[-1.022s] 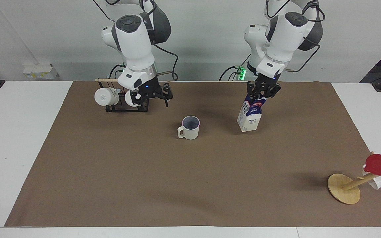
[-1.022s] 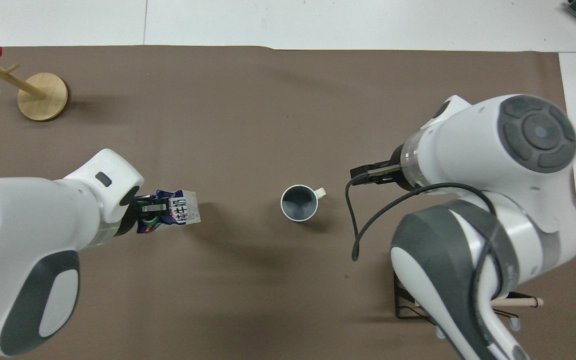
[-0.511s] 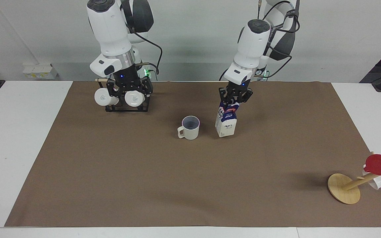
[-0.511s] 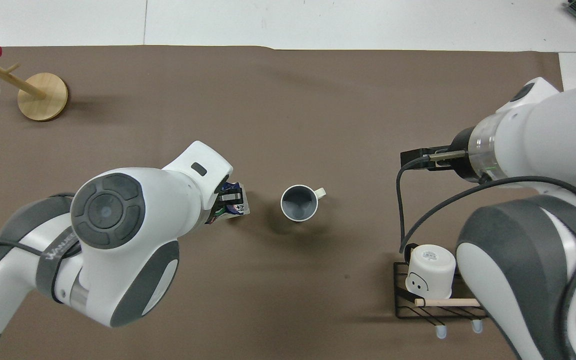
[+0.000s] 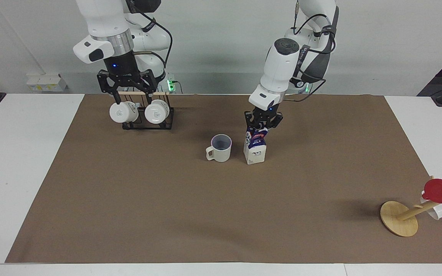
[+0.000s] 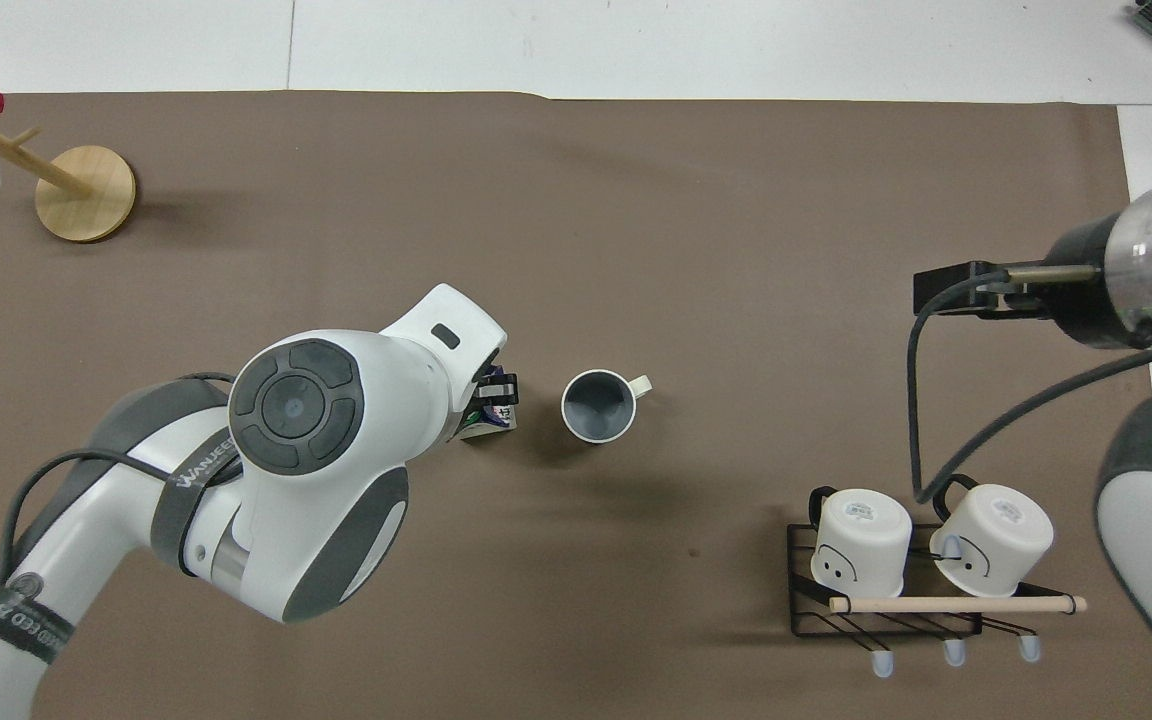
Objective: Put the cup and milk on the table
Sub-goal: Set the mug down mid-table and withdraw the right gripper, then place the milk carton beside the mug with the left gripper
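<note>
Milk (image 5: 255,147) stands upright beside cup (image 5: 220,148), cap upward.

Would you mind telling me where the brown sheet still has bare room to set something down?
The widest bare patch lies farther from the robots than the cup and milk, out to the wooden stand. It is crowded where cup and milk stand side by side, and at the black rack.

left gripper (image 5: 262,127) gripping milk (image 5: 255,147) beside cup (image 5: 220,148) — right gripper (image 5: 126,85) spread wide
</note>
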Robot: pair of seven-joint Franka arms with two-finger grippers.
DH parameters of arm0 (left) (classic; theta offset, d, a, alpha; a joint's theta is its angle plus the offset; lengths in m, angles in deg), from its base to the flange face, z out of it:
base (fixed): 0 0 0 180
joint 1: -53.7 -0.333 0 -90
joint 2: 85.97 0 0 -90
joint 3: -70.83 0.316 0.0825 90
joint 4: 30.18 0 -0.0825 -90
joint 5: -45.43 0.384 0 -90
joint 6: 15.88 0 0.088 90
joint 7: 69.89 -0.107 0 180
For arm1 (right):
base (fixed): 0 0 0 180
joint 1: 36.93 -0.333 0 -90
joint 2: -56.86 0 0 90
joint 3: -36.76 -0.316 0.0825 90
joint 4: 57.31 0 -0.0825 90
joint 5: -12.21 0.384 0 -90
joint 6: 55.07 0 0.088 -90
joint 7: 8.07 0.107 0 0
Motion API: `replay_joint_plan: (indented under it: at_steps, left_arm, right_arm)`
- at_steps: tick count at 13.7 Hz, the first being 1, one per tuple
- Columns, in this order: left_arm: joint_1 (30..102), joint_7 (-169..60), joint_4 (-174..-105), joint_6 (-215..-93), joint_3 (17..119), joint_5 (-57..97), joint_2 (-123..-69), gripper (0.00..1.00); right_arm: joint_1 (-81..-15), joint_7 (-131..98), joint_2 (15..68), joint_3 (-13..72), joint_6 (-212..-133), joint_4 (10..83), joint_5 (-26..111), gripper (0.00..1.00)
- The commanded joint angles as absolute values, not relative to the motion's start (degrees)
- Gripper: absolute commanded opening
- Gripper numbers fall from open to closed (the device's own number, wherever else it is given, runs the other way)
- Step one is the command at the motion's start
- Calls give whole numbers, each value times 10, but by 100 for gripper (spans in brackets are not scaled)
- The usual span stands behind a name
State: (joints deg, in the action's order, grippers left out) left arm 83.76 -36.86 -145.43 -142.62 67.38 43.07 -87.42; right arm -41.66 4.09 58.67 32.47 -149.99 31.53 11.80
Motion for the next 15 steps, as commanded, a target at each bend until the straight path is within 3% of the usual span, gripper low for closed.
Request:
replay_joint_plan:
  at_steps: [1, 2, 3, 8, 13, 15]
  left_arm:
    - [852, -363, -1451, -1434, 683, 441, -883, 54]
    - [852, -363, -1451, -1434, 683, 441, -883, 69]
    - [852, -363, -1451, -1434, 683, 441, -883, 98]
    - [844, -366, -1444, -1417, 684, 441, -871, 100]
    - [821, -380, -1345, -1238, 690, 440, -847, 100]
    - [796, -433, -1340, -1190, 692, 440, -809, 100]
  right_arm:
    - [-403, 48, 583, 326, -1465, 287, 111, 100]
    - [-402, 48, 584, 336, -1460, 286, 112, 100]
    - [-401, 48, 586, 347, -1455, 285, 113, 100]
    - [-400, 42, 612, 402, -1440, 286, 109, 100]
    - [-400, -4, 618, 433, -1439, 314, 110, 100]
    - [-401, -4, 615, 434, -1440, 326, 107, 100]
